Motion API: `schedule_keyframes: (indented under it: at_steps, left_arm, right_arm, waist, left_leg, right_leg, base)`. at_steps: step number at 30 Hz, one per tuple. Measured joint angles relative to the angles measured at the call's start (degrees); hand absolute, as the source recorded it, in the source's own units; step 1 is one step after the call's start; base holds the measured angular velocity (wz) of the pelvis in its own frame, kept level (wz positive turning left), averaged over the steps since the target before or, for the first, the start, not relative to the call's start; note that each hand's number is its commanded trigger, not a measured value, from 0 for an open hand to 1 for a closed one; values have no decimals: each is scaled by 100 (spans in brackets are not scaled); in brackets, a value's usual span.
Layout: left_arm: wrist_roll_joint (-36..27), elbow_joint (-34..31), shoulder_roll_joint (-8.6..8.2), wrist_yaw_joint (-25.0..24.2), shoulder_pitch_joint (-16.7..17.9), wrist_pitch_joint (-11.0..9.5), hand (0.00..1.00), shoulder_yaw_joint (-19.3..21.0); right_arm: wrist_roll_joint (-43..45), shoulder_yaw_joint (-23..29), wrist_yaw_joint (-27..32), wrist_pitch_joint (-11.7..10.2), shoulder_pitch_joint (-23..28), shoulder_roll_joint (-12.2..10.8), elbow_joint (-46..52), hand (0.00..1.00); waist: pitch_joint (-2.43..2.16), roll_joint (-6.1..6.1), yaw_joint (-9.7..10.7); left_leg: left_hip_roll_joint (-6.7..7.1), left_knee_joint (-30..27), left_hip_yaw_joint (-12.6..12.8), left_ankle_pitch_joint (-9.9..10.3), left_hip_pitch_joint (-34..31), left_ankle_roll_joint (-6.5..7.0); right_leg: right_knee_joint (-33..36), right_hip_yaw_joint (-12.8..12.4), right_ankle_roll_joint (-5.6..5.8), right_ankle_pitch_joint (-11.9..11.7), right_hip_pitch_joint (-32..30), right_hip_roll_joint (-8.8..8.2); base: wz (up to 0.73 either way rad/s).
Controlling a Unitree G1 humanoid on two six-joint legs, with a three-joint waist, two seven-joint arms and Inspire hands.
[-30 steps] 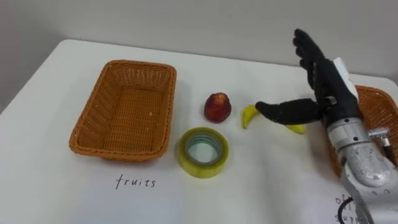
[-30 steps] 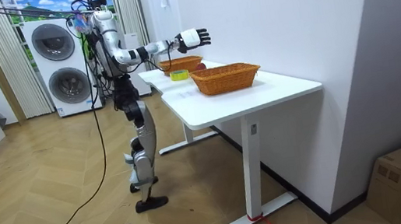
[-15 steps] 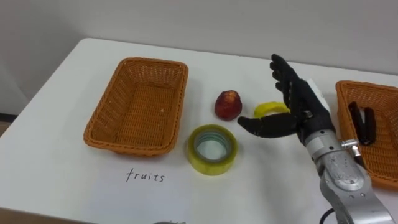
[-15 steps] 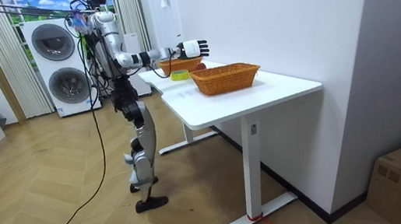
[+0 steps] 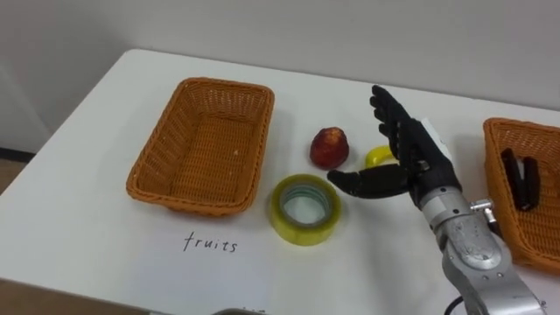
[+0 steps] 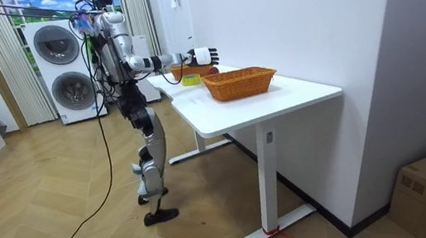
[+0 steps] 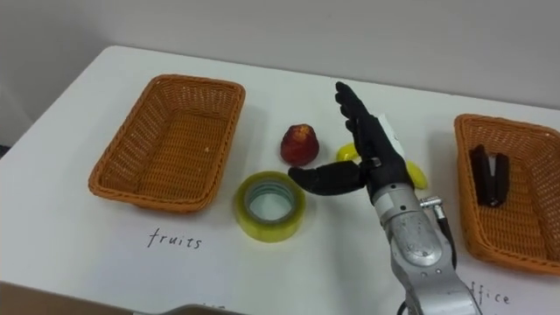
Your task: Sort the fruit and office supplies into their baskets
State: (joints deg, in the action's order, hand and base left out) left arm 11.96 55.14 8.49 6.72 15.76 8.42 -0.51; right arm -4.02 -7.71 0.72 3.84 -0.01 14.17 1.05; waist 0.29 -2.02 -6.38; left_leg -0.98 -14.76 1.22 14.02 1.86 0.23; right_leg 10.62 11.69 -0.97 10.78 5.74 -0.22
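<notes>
Wicker, tightly woven and honey-brown, forms the two rectangular baskets on the smooth white table (image 5: 96, 236) where the robot's right hand (image 5: 413, 157) hovers, its black fingers straight and fanned apart, thumb stuck out sideways, holding nothing. Just off the thumb's tip and a little farther from the robot sits a red apple (image 5: 329, 147), squat and dimpled at the top. A yellow banana (image 5: 378, 156) lies behind the palm, with a curved end showing between thumb and fingers. Nearer the robot than the thumb and to its left rests a glossy yellow tape roll (image 5: 302, 232), lying flat as a thick ring. Well to the hand's left stands the fruit basket (image 5: 226, 85), with nothing in it, and on the table before it the handwritten word "fruits" (image 5: 210, 243). To the hand's right, the second basket (image 5: 525, 123) holds a black stapler (image 5: 521, 179), with the start of another handwritten label, apparently "office" (image 7: 490, 295), at the edge before it. From across the room, the robot stands upright at the table's long side, right arm stretched out level over the tabletop.
</notes>
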Motion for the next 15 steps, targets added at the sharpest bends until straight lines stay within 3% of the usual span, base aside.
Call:
schedule_keyframes:
  at_steps: [15]
  left_arm:
    - [-3,-136,3,-121,14,1,0,-43]
  right_arm:
    - [46,-27,144,0,0,-2,-116,0]
  waist:
    - [9,-44,-17]
  left_leg:
    - [75,8,-2,-19,-22,37]
  right_leg:
    - [-74,14,17,10,25,-57]
  base:
    - [0]
